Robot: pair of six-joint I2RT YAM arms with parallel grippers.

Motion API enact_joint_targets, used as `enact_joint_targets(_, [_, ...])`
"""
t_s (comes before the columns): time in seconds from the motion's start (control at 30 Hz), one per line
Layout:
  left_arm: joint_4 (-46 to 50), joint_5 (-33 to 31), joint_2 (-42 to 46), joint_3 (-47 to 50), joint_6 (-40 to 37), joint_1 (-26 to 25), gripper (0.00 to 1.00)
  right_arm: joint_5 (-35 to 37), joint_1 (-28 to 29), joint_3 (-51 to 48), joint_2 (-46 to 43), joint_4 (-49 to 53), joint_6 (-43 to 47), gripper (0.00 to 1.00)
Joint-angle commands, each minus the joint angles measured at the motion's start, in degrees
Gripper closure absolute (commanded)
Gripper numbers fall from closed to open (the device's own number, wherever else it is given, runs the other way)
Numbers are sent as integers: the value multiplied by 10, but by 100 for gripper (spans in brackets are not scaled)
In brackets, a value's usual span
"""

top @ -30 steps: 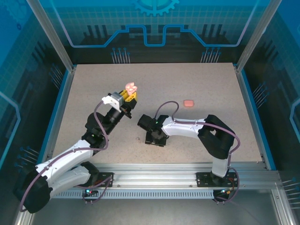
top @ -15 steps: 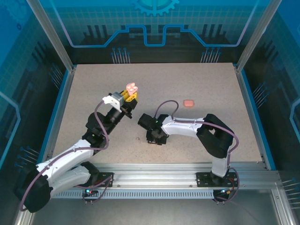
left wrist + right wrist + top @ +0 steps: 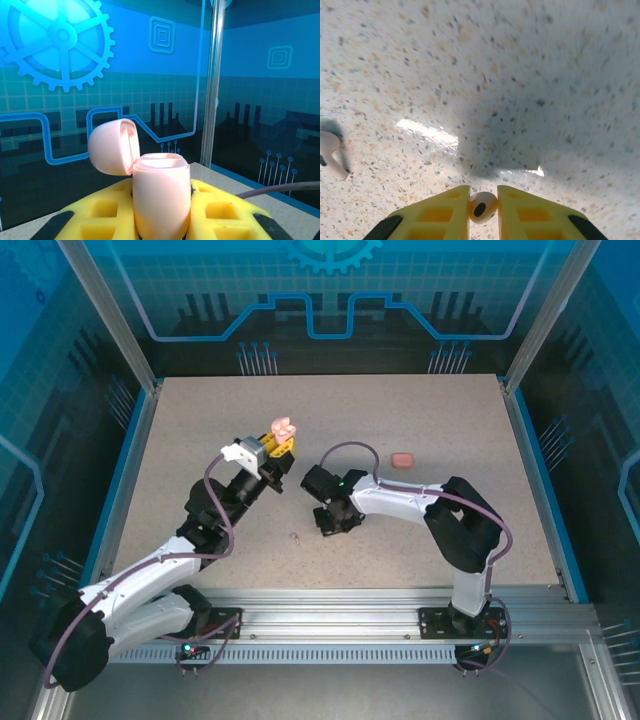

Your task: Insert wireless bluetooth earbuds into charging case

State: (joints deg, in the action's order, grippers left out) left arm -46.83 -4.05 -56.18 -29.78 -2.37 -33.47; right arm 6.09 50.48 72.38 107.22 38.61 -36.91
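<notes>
My left gripper (image 3: 277, 444) is shut on a pink charging case (image 3: 283, 427) and holds it upright above the table. In the left wrist view the case body (image 3: 161, 195) stands between the yellow fingers (image 3: 95, 212), with its lid (image 3: 114, 146) hinged open to the left. My right gripper (image 3: 333, 520) hangs just above the table, shut on a small pale earbud (image 3: 482, 206) with a dark oval spot. A second pale stemmed earbud (image 3: 330, 152) lies on the table at the left; from above this loose earbud (image 3: 295, 536) is a tiny speck.
A second pink case (image 3: 402, 459), closed, lies on the speckled table (image 3: 420, 410) to the right of both grippers. Blue-framed walls (image 3: 535, 470) ring the table. Open tabletop stretches along the far side and the right.
My right gripper has shifted a little away and closed on the earbud. The left arm and the open case have barely moved.
</notes>
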Motion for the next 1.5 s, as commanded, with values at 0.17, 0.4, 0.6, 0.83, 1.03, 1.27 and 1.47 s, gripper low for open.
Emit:
enact_joint_targets(0.17, [-26,14,2,3,18,4,100,42,-47,-17,-18,-12,198,76])
enact_joint_targets(0.4, [-29,18,-2,0,25,4,100,43,-80,-18,-47,13,135,62])
enact_joint_targets(0.6, [-28,19,-3,-4,28,3,100,-2,-81,-10,-73,54,-61,52])
enact_joint_targets(0.83, [-20,21,-3,-8,29,3,100,31,-52,-6,-52,48,26,48])
enact_joint_targets(1.03, [-20,20,-5,-12,29,3,100,42,-43,0,-30,68,85,51])
enact_joint_targets(1.27, [-19,20,-10,-17,26,3,100,39,-36,2,10,62,91,55])
enact_joint_targets(1.47, [-18,20,-15,-18,26,3,100,38,-36,10,33,53,91,58])
